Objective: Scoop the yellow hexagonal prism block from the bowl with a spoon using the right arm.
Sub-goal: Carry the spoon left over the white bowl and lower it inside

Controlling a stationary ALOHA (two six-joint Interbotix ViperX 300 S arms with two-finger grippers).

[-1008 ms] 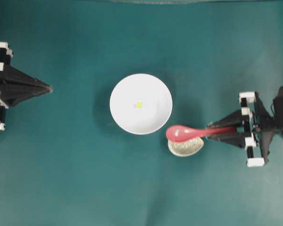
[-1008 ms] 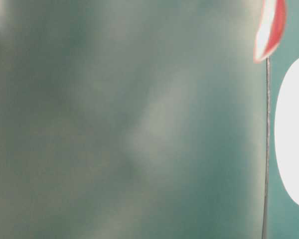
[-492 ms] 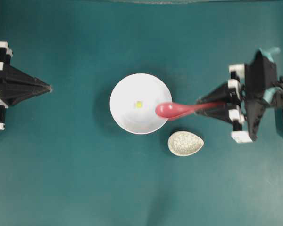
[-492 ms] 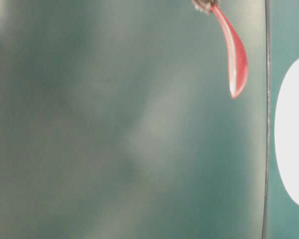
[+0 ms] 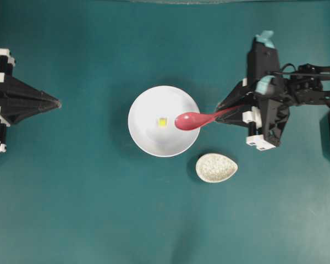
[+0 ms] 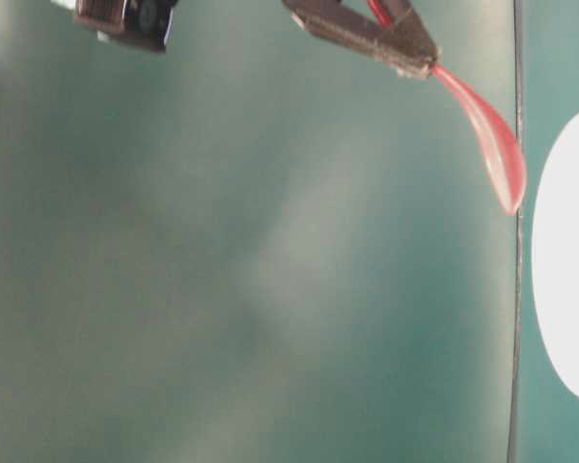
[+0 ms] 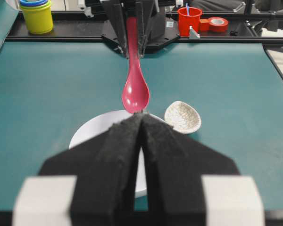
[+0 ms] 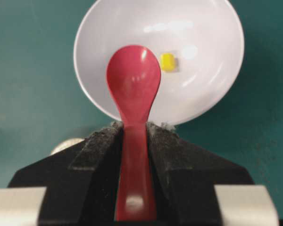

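**Spoon now over the bowl, block just ahead of its tip**

In the last second the right hand (image 5: 226, 110) has lifted the spoon (image 5: 191, 119) off the speckled rest (image 5: 216, 168) and swung it across, so the scoop now hangs over the near side of the bowl (image 5: 148, 137). The rest sits bare on the surface (image 5: 99, 220), just beside the bowl's rim. The left hand (image 5: 56, 103) has not moved; its fingers are pressed together on nothing, well apart from the bowl.

The right hand is clamped on the spoon's handle, the scoop pointing away from it. The block (image 5: 162, 122) lies near the bowl's centre. From overhead the spoon tip is just short of it; the right wrist view puts the block (image 8: 168, 61) a little to the right of the scoop (image 8: 133, 77). The side view shows the spoon tilted tip-down, but how high it sits above the bowl floor is hard to judge.

To scoop well, I would first shift the tip sideways until it lines up with the block. Then lower it until the front lip touches the bowl floor just short of the block, and push forward slowly. The block is tiny and may skate ahead on the smooth bowl, so driving it gently toward the far wall should help it ride in. Level the scoop before lifting.
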